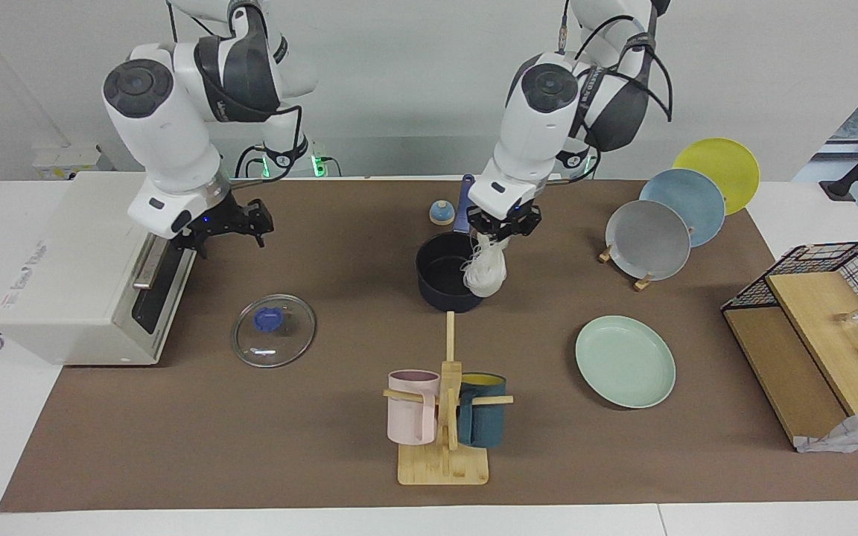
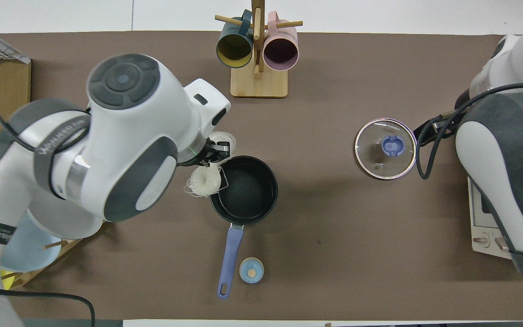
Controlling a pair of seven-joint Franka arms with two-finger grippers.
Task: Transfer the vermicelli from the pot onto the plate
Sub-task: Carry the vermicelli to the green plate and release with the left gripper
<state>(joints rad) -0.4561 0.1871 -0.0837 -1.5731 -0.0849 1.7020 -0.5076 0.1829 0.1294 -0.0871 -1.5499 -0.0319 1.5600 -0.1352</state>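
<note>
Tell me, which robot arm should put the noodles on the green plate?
Left. The left gripper already holds the vermicelli above the pot; the right gripper waits open.

A glass lid [image 1: 274, 330] with a blue knob lies flat on the brown surface [image 1: 176, 447], just beside the white oven [image 1: 79, 268] at the right arm's end. A wooden mug stand [image 1: 444, 454] holds a pink mug [image 1: 411, 417] and a dark teal mug [image 1: 482, 420]. A grey plate [image 1: 647, 240], a light blue plate [image 1: 686, 205] and a yellow plate [image 1: 719, 171] stand tilted on a rack. A small blue round object [image 1: 441, 213] sits near the robots. A wire basket [image 1: 839, 272] with wooden boards stands at the left arm's end.
</note>
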